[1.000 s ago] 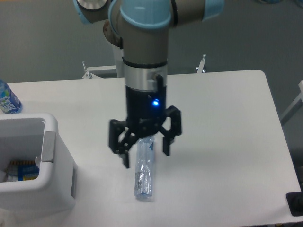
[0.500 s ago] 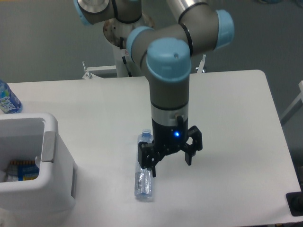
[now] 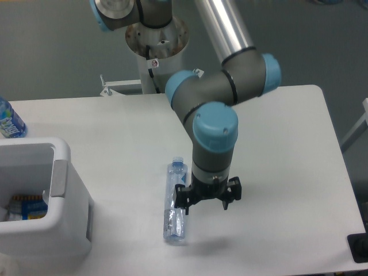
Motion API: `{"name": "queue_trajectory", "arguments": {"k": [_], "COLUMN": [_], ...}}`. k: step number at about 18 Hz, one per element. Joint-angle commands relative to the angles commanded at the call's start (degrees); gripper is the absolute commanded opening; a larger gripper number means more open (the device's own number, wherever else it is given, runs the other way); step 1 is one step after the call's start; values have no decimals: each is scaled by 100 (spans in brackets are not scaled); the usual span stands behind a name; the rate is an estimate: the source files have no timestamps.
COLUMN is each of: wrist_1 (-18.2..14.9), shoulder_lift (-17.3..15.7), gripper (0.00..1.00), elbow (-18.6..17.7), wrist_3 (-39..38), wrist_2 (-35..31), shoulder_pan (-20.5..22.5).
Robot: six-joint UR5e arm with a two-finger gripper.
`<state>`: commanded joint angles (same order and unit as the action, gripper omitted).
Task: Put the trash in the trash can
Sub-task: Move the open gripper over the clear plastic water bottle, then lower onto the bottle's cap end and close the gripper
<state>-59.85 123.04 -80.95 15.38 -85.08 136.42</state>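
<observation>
A white table seen from above and in front, with a grey robot arm with pale blue joints reaching down from the top of the view. Its black gripper hangs low over the table, fingers spread open and holding nothing. One finger is at the right edge of the crushed bottle; whether it touches cannot be told. The bottle lies flat near the front middle of the table, its blue cap pointing away from the camera.

At the left front corner stands the white bin, partly cut off by the frame edge, well apart from the bottle. Inside it, low down, lies something with blue and yellow print beside a bit of white; what it is cannot be made out. At the far left edge a blue-labelled bottle stands behind the bin. Bare table lies between the crushed bottle and the bin. The arm's base rises behind the table's far edge.

Compared with a second ago, the gripper has moved from straddling the bottle's upper end to a spot lower and to the right, and the arm has folded down closer to the table. The bottle has not moved, and its cap is now uncovered.
</observation>
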Motion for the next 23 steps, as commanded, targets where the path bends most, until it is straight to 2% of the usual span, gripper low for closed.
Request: {"name": "queue_trajectory", "arguments": {"k": [4, 7, 11, 14, 17, 23], "wrist_1": [26, 210, 290, 308, 527, 554], "shoulder_lift": [185, 334, 527, 712, 765, 862], "gripper": [100, 100, 100, 100, 100, 100], "elbow": [17, 70, 123, 184, 150, 97], "wrist_3": [-44, -272, -281, -281, -247, -220], "wrist_2": [0, -9, -17, -280, -316, -422], "shoulder_pan": [-185, -256, -379, -554, -572, -651]}}
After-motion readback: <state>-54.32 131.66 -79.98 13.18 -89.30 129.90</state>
